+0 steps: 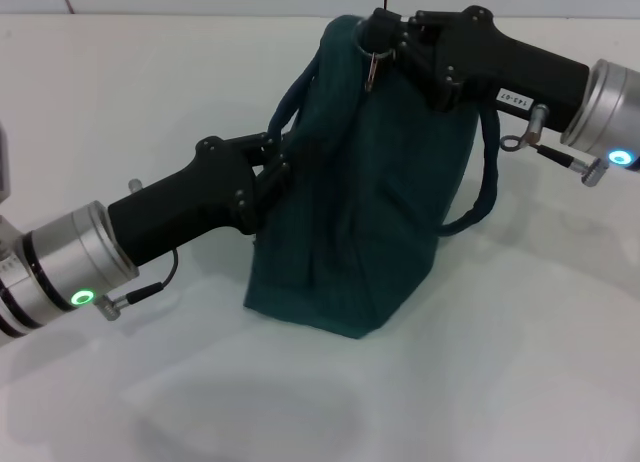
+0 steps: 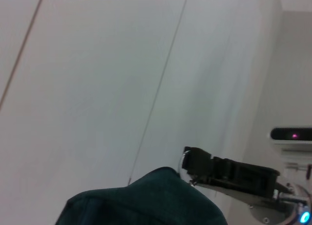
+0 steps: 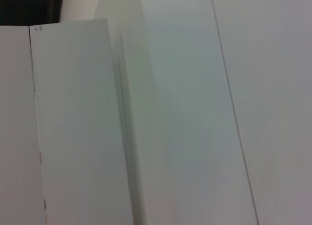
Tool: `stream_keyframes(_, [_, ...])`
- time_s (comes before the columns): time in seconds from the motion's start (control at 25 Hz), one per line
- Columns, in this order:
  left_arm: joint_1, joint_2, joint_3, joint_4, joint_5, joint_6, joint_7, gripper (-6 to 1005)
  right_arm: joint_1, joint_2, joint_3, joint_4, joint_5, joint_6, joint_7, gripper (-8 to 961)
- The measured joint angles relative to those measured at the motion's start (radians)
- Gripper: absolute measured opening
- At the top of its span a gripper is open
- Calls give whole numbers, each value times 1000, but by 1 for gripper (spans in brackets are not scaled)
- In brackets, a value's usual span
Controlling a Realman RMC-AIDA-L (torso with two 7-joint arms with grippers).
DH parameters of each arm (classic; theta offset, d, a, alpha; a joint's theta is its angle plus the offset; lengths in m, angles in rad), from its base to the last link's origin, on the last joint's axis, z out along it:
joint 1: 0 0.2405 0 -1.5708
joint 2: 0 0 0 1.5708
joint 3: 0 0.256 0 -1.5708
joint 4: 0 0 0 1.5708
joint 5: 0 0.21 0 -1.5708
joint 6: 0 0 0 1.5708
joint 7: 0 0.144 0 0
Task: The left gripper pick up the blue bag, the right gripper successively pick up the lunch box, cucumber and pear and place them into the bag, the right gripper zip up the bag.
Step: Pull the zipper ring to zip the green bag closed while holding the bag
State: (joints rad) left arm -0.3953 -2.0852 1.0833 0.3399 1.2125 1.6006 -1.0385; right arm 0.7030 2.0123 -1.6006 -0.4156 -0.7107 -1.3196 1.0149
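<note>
The blue bag (image 1: 365,182) stands upright in the middle of the white table (image 1: 520,362); its top also shows in the left wrist view (image 2: 146,200). My left gripper (image 1: 275,167) is shut on the cloth of the bag's left side and holds it. My right gripper (image 1: 378,37) is at the bag's top and is shut on the metal zipper pull (image 1: 371,70); it shows in the left wrist view too (image 2: 187,161). The lunch box, cucumber and pear are not in view.
One of the bag's rope handles (image 1: 482,187) hangs loose on its right side. The right wrist view shows only pale wall panels (image 3: 78,122).
</note>
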Motion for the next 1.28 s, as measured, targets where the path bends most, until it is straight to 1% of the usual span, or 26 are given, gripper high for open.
stream_keyframes(0.24, [9, 1, 1, 1, 2, 23, 0, 80, -10, -4, 32, 0, -6, -12, 29, 8])
stream_keyframes(0.68, [13, 2, 3, -2, 17, 29, -6, 78, -21, -8, 36, -7, -6, -31, 37, 8])
stream_keyframes(1.04, [4, 0, 3, -5, 64, 31, -6, 73, -18, -12, 39, -9, 0, -38, 37, 8])
stream_keyframes(1.28, [8, -1, 3, -6, 67, 48, -3, 70, -16, -14, 64, -11, -5, -39, 37, 8])
